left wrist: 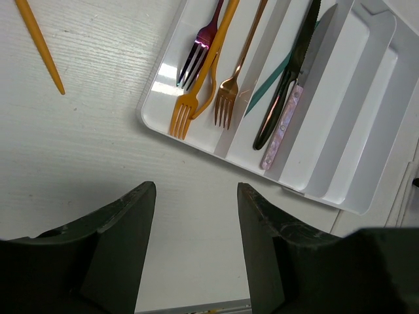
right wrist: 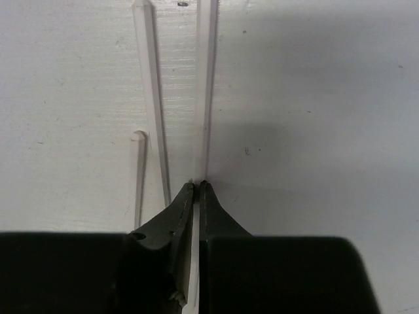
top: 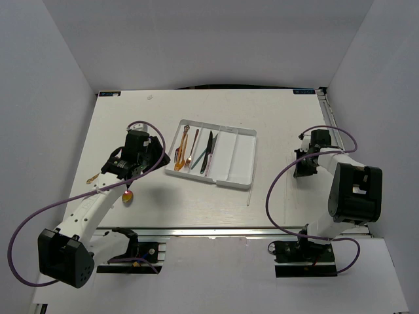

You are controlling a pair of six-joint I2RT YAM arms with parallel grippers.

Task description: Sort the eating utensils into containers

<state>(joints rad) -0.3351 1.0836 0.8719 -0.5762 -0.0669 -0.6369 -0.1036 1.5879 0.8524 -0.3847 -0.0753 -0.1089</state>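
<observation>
Well, my left arm stretches forward from its base and angles inward, with the wrist tipped so the left end effector (left wrist: pixel 195 190) hangs over bare tabletop (left wrist: pixel 78 150), just short of the near-left corner of the white tray (top: pixel 241 154). Its fingers stand apart and hold nothing. Ahead of them, toward the tray's left side, lie an orange fork (left wrist: pixel 190 104), a purple fork (left wrist: pixel 196 52) and a rose-gold fork (left wrist: pixel 229 98). Next over are a black knife (left wrist: pixel 288 85) and a pink-handled knife (left wrist: pixel 281 131) with a teal piece (left wrist: pixel 265 91) under them. A gold spoon (top: pixel 127 195) lies on the tabletop beside my left forearm, and an orange stick (left wrist: pixel 39 46) lies off to the left.

My right arm is folded tight — elbow back near its base, forearm running up and inward — and the right end effector (right wrist: pixel 195 186) points down at the tabletop, well to the right of the tray. Its fingers are closed on nothing, just over a thin pale chopstick (right wrist: pixel 206 78). Two more pale chopsticks (right wrist: pixel 150 98) lie just left of it. Another chopstick (top: pixel 249 196) lies alone on the tabletop near the tray's near-right corner.
</observation>
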